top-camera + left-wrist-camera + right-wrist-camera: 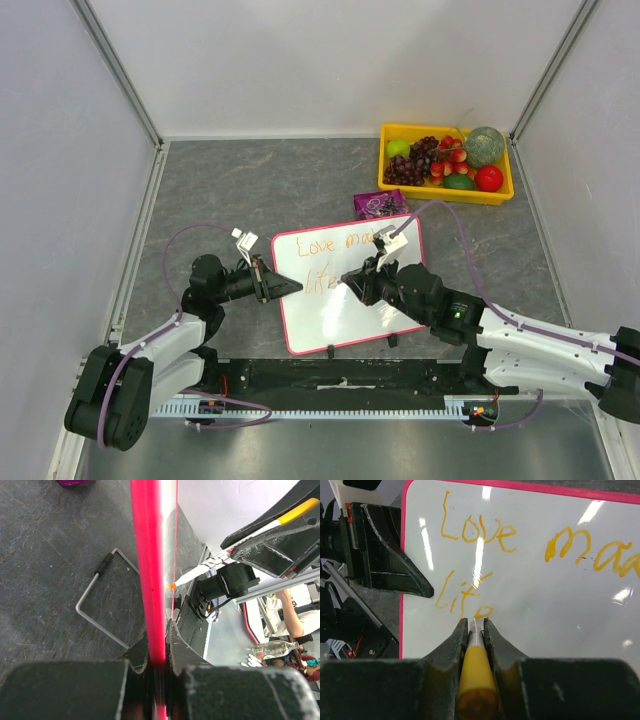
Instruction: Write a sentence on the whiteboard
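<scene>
My left gripper [290, 287] is pressed together on the left edge of the whiteboard [340, 315], a rectangular white board with a pink-red frame. The frame runs straight up between its fingers [192, 652]. My right gripper [476, 630] pinches a white-barrelled marker [476, 667] with a yellow end, its tip at the board face. The orange handwritten sentence [477, 532] lies just beyond that tip: "Love" above, "lif" and a fresh loop right at it.
</scene>
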Robot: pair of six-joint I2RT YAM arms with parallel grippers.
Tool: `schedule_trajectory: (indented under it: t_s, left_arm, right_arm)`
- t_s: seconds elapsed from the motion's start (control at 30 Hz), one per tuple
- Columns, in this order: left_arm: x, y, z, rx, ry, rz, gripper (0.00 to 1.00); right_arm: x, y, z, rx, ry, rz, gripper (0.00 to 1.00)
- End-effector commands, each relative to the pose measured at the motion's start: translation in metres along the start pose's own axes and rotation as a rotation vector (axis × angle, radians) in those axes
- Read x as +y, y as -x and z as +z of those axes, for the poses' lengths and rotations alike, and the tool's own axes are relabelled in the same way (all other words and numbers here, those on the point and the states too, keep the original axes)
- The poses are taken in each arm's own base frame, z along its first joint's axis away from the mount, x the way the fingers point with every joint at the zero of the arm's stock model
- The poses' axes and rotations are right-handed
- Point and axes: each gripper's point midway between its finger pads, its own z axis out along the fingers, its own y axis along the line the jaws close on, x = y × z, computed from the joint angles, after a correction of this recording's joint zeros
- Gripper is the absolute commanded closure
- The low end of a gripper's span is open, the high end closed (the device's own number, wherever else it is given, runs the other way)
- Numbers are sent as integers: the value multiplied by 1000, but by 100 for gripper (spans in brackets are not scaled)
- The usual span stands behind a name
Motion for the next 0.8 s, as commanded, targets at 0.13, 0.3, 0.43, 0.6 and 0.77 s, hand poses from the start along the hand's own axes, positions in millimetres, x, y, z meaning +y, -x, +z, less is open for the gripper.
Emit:
schedule_trajectory:
  t_s: [0.13, 0.3, 0.43, 0.6, 0.77]
  left_arm:
    - [22, -5, 1, 6, 67, 132, 98]
    - [22, -4, 1, 6, 68, 134, 98]
    - [21, -5, 1, 6, 66, 135, 98]
    - [22, -5, 1, 7, 67, 134, 98]
    - [22, -5, 1, 6, 68, 132, 98]
  right_arm:
    - [-35, -26, -11, 65, -129, -31, 100]
    - [-37, -16, -14, 31, -150, -24, 100]
    - [-33, -5, -13, 4, -148, -18, 100]
    - [-19, 25, -17, -73, -99, -1, 100]
    - [-7, 63, -34, -184, -55, 57, 100]
